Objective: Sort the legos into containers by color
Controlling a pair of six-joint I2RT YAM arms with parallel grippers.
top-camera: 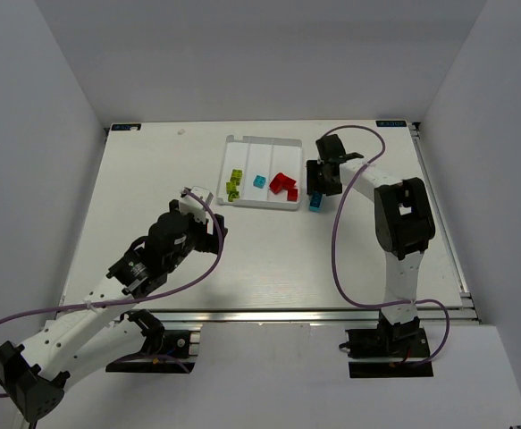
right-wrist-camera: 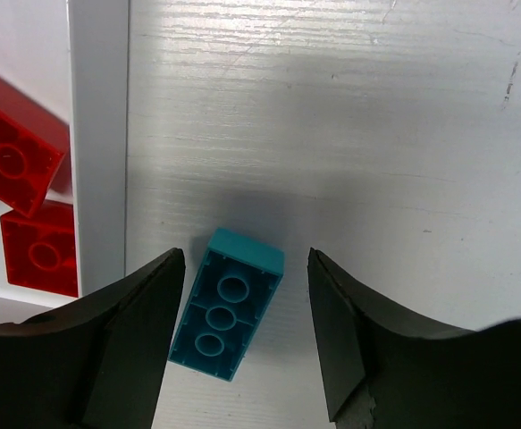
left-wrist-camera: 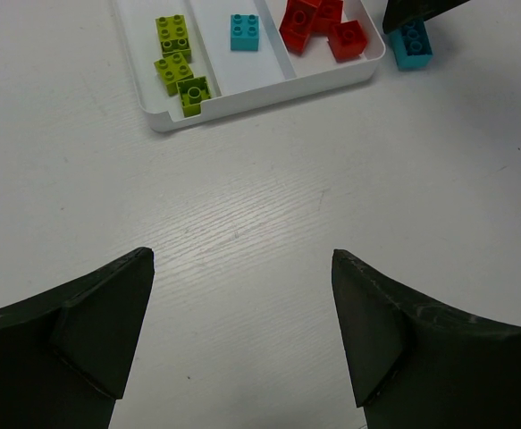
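1. Directly under the right gripper [right-wrist-camera: 244, 259] lies a loose cyan brick [right-wrist-camera: 227, 308]. It is underside up, so its three hollow tubes show.
2. The right gripper's jaws are spread, one on each side of the brick. The brick sits nearer the finger on the tray side, with a clear gap to the other. Whether that nearer finger touches it cannot be told, and nothing is clamped.
3. This brick rests on the white worktop [top-camera: 153, 179], just outside the right wall of the tray [top-camera: 265, 154] near the tray's near right corner.
4. The white tray has three long compartments and lies toward the worktop's far edge, about centred from side to side.
5. Its left compartment holds three yellow-green bricks [left-wrist-camera: 174, 63] in a line.
6. Its middle compartment holds one second cyan brick [left-wrist-camera: 244, 31], making two cyan bricks in all.
7. Its right compartment holds a tight cluster of red bricks [left-wrist-camera: 318, 25]. Three can be made out, though they overlap and the picture's edge cuts them.
8. The left gripper [left-wrist-camera: 242, 340] hangs over bare worktop near the tray's near left corner. Its fingers are wide apart, with nothing between them.
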